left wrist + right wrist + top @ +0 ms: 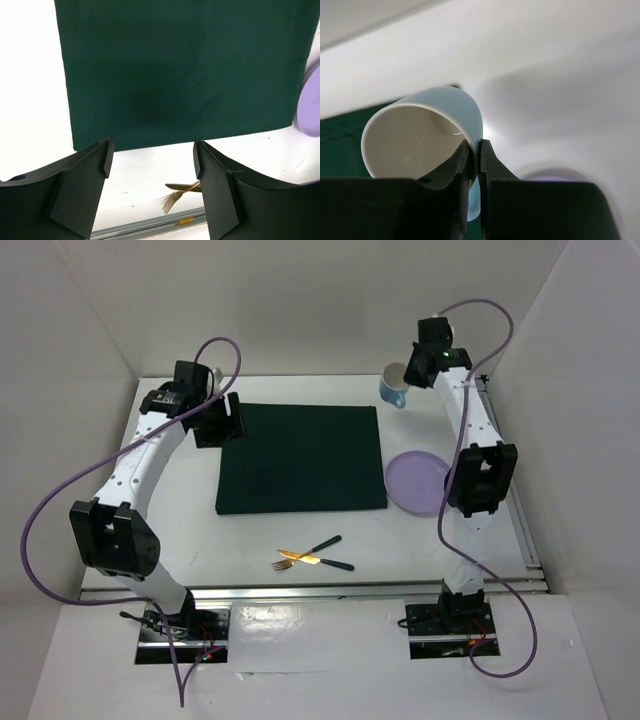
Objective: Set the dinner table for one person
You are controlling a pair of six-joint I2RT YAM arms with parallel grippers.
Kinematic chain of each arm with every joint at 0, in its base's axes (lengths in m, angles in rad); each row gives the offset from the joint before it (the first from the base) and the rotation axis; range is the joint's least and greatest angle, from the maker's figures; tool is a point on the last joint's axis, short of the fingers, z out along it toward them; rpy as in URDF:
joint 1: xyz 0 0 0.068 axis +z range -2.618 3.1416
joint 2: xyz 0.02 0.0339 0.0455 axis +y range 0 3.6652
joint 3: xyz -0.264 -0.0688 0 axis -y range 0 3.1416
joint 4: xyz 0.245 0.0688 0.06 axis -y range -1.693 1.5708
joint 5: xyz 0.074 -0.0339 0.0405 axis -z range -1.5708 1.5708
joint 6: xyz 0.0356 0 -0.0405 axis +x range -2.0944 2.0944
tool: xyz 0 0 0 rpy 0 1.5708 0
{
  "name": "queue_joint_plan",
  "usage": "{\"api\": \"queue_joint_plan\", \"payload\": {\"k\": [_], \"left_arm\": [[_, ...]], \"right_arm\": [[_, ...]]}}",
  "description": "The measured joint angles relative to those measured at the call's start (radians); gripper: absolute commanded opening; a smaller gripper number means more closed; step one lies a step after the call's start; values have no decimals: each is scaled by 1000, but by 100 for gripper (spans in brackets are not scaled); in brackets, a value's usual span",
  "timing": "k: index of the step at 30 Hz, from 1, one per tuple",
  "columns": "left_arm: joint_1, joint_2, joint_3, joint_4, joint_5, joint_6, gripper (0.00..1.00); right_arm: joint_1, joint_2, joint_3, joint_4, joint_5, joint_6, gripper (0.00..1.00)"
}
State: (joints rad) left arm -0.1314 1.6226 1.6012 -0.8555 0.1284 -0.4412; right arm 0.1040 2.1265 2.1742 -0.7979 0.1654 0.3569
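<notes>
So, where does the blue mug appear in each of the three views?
Top external: blue mug upper right, just beyond the far right corner of the dark green mat.
Left wrist: not in it.
Right wrist: centre left, its wall pinched in the right hand.
Shared landmark: that mat, seen in all three views.

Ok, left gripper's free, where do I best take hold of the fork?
Grip the fork by its dark handle, at the end toward the green mat, coming straight down with jaws across it. It lies flat on the dinner table, and its gold tine half crosses the knife; the handle end lies clear.
</notes>
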Motion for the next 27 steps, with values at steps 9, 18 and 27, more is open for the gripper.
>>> {"api": "queue_joint_plan", "payload": {"k": [9,18,27], "left_arm": [[-3,0,31,-15,4,21,82],[-3,0,8,-18,8,21,82],[-3,-1,-8,-19,8,21,82]], "right_arm": [[134,124,150,-14,-24,-10,0],[140,230,149,-56,5,12,0],[134,274,151,-51,6,23,8]]}}
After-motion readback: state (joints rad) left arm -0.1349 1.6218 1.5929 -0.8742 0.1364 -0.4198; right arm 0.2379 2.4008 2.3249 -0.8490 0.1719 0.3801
